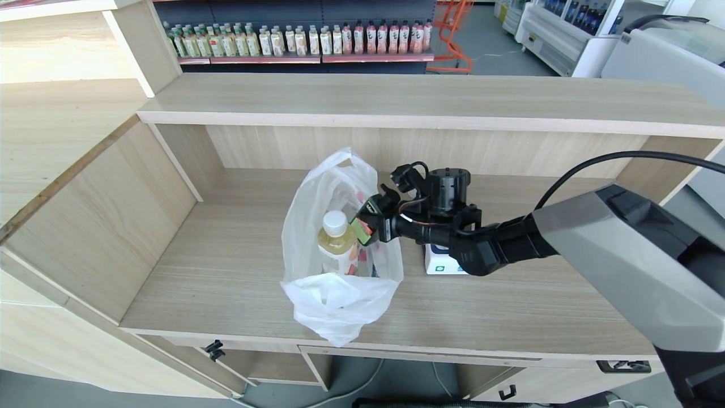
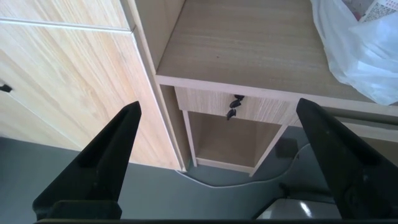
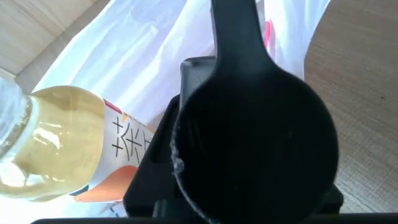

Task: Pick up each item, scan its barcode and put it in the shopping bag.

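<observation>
Your right gripper (image 1: 366, 222) holds a black item with a green and orange label at the mouth of the bag (image 1: 334, 306), at 3 o'clock from the bottle (image 1: 336, 241) inside. Your left gripper (image 2: 219, 107) hangs wide open by the counter (image 2: 249, 43).

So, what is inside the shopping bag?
A white-capped bottle stands inside, red-printed packaging behind it. Folds of the shopping bag hide the bottom. The right gripper holds a black item at the opening.

The plastic shopping bag (image 1: 340, 306) is translucent white. The clear plastic bottle (image 1: 334, 242) holds pale yellow liquid under a white cap, its white label printed orange and black. The small black item has a green and orange label. The wooden counter (image 1: 226, 272) shows pale grain.
</observation>
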Robot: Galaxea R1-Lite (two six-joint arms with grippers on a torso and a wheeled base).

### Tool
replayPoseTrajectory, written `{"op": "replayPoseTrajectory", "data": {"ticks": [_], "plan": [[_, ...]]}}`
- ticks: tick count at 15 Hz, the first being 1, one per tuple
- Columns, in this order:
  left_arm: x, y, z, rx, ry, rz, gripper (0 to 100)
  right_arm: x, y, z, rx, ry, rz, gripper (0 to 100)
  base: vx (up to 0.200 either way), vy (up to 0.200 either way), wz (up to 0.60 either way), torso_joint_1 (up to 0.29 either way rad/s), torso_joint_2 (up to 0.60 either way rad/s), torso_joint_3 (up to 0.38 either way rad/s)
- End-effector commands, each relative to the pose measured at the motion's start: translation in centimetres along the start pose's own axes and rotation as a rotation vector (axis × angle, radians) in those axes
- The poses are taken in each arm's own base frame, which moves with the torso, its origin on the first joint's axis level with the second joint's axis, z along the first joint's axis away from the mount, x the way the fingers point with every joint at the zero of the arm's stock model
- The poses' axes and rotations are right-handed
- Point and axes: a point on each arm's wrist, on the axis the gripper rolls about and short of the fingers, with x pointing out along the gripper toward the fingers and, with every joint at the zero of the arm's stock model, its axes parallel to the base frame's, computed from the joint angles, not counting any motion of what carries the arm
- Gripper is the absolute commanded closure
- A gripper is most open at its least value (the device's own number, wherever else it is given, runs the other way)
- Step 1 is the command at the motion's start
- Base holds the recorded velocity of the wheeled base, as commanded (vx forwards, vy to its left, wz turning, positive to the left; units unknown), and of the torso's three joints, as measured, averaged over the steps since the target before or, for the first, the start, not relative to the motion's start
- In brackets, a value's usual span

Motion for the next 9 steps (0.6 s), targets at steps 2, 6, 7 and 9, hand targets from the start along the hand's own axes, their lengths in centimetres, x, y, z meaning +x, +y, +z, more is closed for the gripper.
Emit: {"op": "replayPoseTrajectory", "data": {"ticks": [2,6,7,9], "plan": [[0.0,0.0,0.0,-0.001,-0.001,0.001,0,-0.7,-0.7,0.9,0.011,-0.021,-0.012,0,0.0,0.0,0.0,0.0,0.0,0.0],[0.0,0.0,0.0,-0.001,-0.001,0.001,0,-6.1,-1.0,6.0,0.08,-0.092,0.019,0,0.0,0.0,0.0,0.0,0.0,0.0],[0.0,0.0,0.0,0.0,0.0,0.001,0,-9.7,0.0,8.3,0.114,-0.123,0.014,0,0.0,0.0,0.0,0.0,0.0,0.0],[0.0,0.0,0.0,0.001,-0.001,0.001,0,-18.3,1.9,10.4,0.163,-0.145,-0.031,0,0.0,0.0,0.0,0.0,0.0,0.0]]}}
